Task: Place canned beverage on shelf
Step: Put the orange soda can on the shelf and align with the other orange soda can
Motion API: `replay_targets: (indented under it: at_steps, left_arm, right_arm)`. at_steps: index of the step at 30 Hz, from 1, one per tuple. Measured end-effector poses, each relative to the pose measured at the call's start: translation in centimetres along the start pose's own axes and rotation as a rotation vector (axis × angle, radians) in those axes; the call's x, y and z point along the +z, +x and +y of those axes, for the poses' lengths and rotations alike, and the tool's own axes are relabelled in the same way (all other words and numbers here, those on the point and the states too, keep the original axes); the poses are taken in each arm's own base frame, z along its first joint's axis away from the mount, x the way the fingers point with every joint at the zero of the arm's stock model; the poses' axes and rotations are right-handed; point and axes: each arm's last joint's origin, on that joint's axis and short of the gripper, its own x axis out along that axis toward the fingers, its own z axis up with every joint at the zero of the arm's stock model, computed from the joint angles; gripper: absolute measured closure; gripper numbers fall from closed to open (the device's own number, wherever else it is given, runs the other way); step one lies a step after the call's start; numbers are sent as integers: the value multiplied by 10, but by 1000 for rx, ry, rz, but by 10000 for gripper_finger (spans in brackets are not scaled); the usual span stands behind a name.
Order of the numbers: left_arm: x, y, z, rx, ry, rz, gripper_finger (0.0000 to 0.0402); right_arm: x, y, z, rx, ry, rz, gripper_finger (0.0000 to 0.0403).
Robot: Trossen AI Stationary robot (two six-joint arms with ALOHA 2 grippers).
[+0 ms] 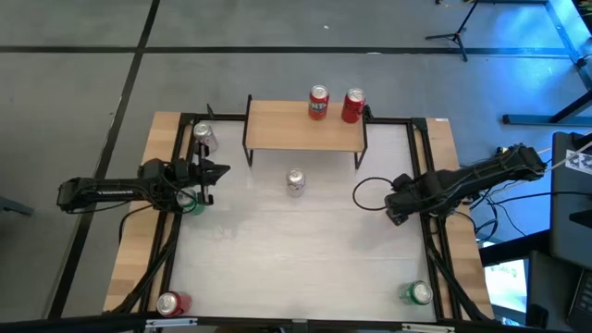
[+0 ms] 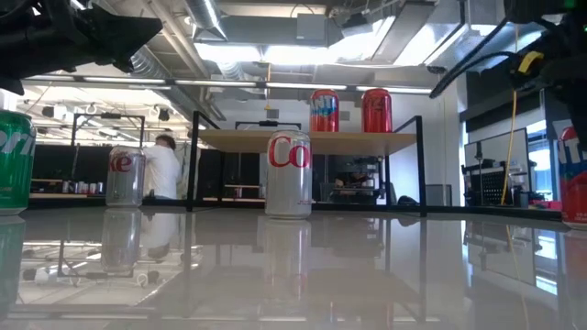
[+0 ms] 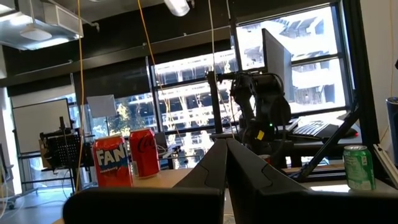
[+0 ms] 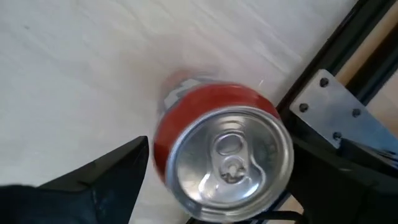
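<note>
The shelf [image 1: 305, 137] stands at the table's far middle with two red cans [image 1: 318, 102] [image 1: 352, 105] upright on its top. A silver can [image 1: 295, 181] stands on the table just in front of it. My right gripper [image 4: 221, 177] is open above a red can [image 4: 224, 158] that stands by the table's right frame, one finger on either side of it. In the high view my right gripper [image 1: 393, 205] hides this can. My left gripper [image 1: 222, 171] is shut and empty, held level above a green can [image 1: 192, 202]. My right gripper comes at the red can from above, pointing down, with its fingers [image 4: 106, 180] on either side of the can's upper wall [image 4: 163, 146]. The can stands upright on the table. I cannot tell whether the fingers touch it.
Another silver can [image 1: 203, 137] stands at the far left beside the shelf. A red can [image 1: 171, 303] stands at the near left corner and a green can [image 1: 418, 293] at the near right. Black frame rails [image 1: 430, 185] run along the table's sides.
</note>
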Motion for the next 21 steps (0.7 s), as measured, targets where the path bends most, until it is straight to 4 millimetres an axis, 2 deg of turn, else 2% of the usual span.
replay_targets:
  at_steps: [7, 14, 21]
  left_arm:
    - [0, 0, 0, 0, 0, -1, 398]
    - [0, 0, 0, 0, 0, 0, 398]
    - [-1, 0, 0, -1, 0, 7, 398]
  right_arm:
    - [1, -1, 0, 1, -86, -25, 125]
    - [9, -4, 18, 164, -299, -155, 126]
    - [21, -16, 51, 378, -448, -323, 126]
